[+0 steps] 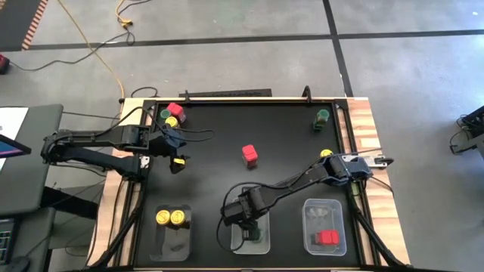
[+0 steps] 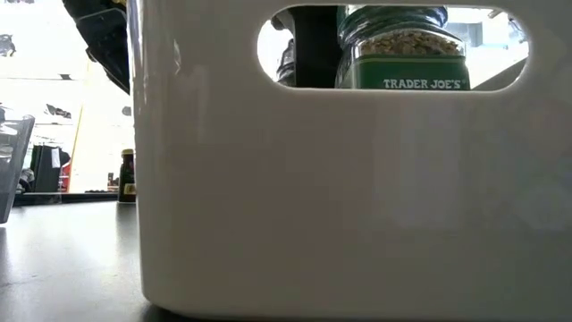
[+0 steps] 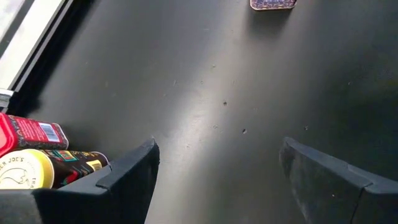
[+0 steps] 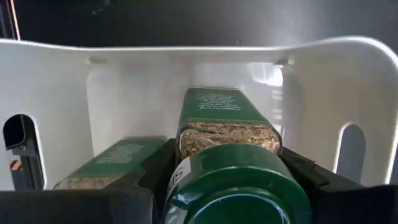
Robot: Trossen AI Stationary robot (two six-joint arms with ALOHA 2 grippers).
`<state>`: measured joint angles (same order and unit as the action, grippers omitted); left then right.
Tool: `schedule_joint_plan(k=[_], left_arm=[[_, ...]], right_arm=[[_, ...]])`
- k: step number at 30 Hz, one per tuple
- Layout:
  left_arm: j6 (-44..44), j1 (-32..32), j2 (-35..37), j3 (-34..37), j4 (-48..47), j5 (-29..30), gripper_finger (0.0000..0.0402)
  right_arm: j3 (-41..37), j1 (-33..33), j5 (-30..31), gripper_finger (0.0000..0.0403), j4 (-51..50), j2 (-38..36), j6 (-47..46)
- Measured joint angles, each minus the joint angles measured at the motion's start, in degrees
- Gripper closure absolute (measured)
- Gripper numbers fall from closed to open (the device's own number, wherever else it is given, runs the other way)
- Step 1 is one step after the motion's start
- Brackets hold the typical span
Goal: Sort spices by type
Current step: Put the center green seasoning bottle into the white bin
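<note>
Right gripper (image 4: 233,186), jaws pinching a green-lidded spice jar (image 4: 229,127), inside middle white tray (image 1: 261,240) beside another green jar (image 4: 106,163). Left gripper (image 3: 217,171), jaws spread, over bare bench (image 1: 287,128).

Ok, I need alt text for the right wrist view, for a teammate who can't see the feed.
The right gripper is shut on a green-lidded spice jar, holding it inside a white plastic tray. A second green-labelled jar lies in the tray beside it, and the black table shows beyond the tray's far wall.
</note>
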<state>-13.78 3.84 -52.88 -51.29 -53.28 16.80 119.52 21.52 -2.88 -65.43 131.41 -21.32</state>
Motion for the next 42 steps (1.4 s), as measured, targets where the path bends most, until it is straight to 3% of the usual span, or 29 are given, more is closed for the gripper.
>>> schedule_joint_plan(k=[9,13,17,42], left_arm=[[0.0,0.0,0.0,0.0,0.0,0.0,0.0082],[0.0,0.0,0.0,0.0,0.0,0.0,0.0082],[0.02,0.0,0.0,0.0,0.0,0.0,0.0082],[-0.35,0.0,0.01,0.0,-0.03,0.0,0.0082]], right_arm=[[0.0,0.02,-0.02,0.0186,1.98,0.0,1.92],[0.0,0.0,-0.02,0.0141,2.04,0.0,1.9],[0.0,-0.02,-0.02,0.0125,3.4,-0.02,1.97],[0.15,0.22,-0.11,0.0118,4.02,-3.76,2.29]])
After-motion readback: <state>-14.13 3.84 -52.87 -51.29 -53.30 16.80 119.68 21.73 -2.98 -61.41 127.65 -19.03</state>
